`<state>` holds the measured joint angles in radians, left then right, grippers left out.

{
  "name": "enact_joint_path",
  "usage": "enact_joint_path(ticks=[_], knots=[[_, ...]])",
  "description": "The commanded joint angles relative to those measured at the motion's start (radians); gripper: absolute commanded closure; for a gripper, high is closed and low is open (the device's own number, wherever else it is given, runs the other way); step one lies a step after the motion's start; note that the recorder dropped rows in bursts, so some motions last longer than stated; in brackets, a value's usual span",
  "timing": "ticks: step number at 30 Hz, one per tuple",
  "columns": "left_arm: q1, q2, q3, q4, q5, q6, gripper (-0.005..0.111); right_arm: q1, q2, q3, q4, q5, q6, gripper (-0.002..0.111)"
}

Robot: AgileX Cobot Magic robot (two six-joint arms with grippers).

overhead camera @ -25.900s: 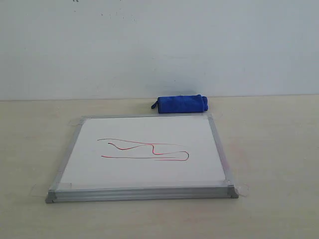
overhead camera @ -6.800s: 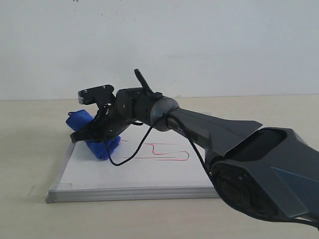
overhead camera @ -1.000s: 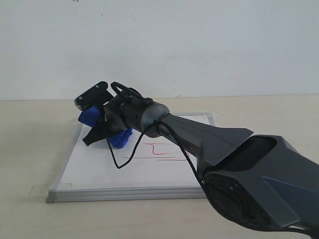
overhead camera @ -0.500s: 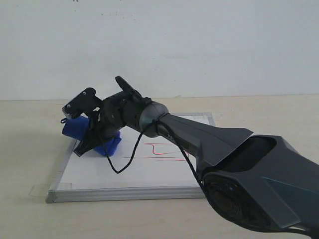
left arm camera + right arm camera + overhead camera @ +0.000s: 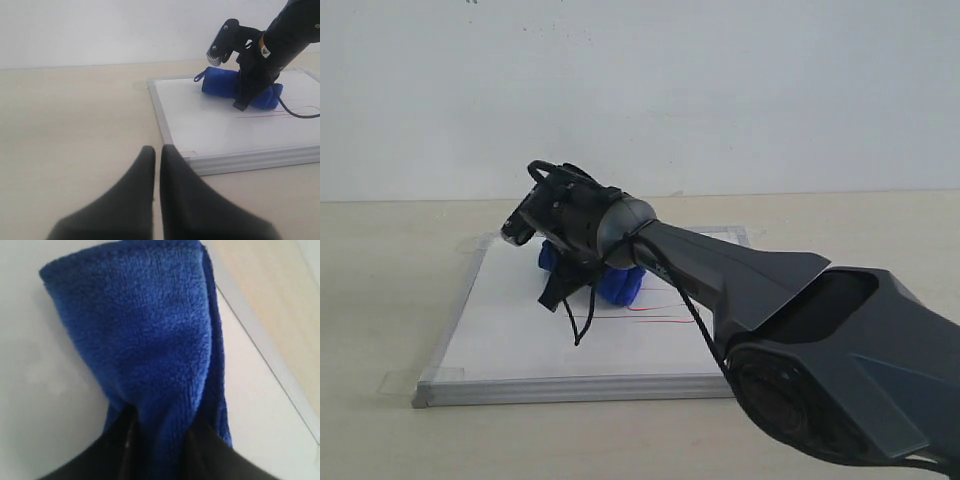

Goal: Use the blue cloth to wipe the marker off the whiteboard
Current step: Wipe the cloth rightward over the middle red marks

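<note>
As the right gripper clamps it, the fuzzy, rolled blue cloth presses on the whiteboard beside thin red marker lines; the left gripper, jaws closed and empty, hangs over the table.

Soft, even light fills all three views, bright without harsh glare. Shadows are faint: only a pale grey shade lies on the whiteboard just beside the blue cloth. The exterior view is slightly soft and grainy. In the left wrist view the left gripper looms dark and blurred in the foreground. The right wrist view shows the cloth's fibres crisply at centre, while that picture's dark edge is out of focus.
</note>
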<state>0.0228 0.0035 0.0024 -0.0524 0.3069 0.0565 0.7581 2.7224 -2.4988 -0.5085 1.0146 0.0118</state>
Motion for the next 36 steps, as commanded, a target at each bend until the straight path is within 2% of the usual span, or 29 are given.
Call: enact_joint_path(ticks=[1, 4, 9, 15, 17, 19, 24, 29, 36], knots=[[0.003, -0.004, -0.002, -0.002, -0.011, 0.005, 0.103, 0.001, 0.011, 0.014, 0.347, -0.057, -0.167, 0.109], [0.003, -0.004, -0.002, -0.002, -0.011, 0.005, 0.103, 0.013, 0.011, 0.014, 0.522, -0.056, -0.385, 0.109], [0.003, -0.004, -0.002, -0.002, -0.011, 0.005, 0.103, 0.032, 0.009, 0.014, 0.503, 0.01, -0.396, 0.109], [0.003, -0.004, -0.002, -0.002, -0.011, 0.005, 0.103, 0.03, 0.009, 0.014, 0.137, 0.206, -0.175, 0.109], [0.003, -0.004, -0.002, -0.002, -0.011, 0.005, 0.103, 0.03, 0.009, 0.014, 0.02, 0.206, -0.16, 0.109], [0.003, -0.004, -0.002, -0.002, -0.011, 0.005, 0.103, 0.025, 0.007, 0.014, -0.01, 0.206, -0.146, 0.109], [0.003, -0.004, -0.002, -0.002, -0.011, 0.005, 0.103, 0.021, -0.015, 0.014, 0.133, 0.206, -0.158, 0.109], [0.003, -0.004, -0.002, -0.002, -0.011, 0.005, 0.103, 0.026, -0.026, 0.014, 0.404, 0.206, -0.262, 0.109], [0.003, -0.004, -0.002, -0.002, -0.011, 0.005, 0.103, 0.099, -0.039, 0.014, 0.409, 0.206, -0.312, 0.109]])
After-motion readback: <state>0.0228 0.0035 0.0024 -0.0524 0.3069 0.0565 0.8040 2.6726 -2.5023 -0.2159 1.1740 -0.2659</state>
